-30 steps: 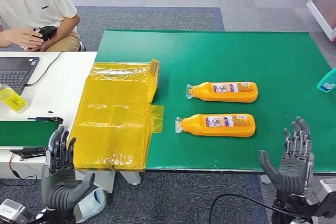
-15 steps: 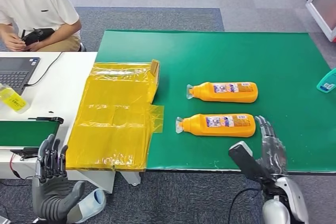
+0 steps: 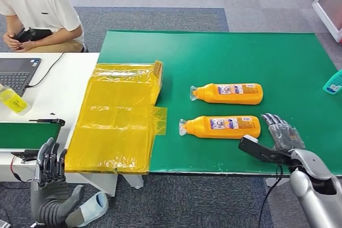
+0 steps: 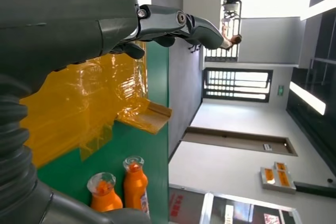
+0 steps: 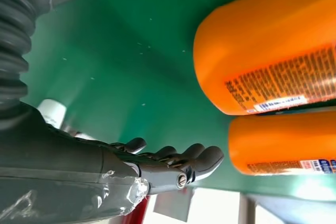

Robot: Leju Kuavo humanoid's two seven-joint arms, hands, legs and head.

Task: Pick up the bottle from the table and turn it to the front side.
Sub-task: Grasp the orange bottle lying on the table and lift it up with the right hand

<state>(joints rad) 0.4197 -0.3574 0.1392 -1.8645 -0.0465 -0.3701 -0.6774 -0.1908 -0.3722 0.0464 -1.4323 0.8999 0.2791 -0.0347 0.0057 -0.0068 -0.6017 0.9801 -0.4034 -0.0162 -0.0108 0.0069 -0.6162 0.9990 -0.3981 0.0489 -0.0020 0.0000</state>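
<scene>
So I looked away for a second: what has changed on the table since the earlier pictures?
The right hand has swung from palm-up below the table edge out over the green mat, open, beside the base of the near bottle. The left hand sank slightly. Both bottles, the far bottle included, lie unmoved.

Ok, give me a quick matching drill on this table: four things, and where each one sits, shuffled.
Things:
1. near bottle
2. far bottle
3. yellow plastic sheet
4. laptop

Places:
A. on the white table
B. draped over the green mat's end
C. beside the right hand
D. farther back on the green mat

Pairs: 1-C, 2-D, 3-B, 4-A
</scene>
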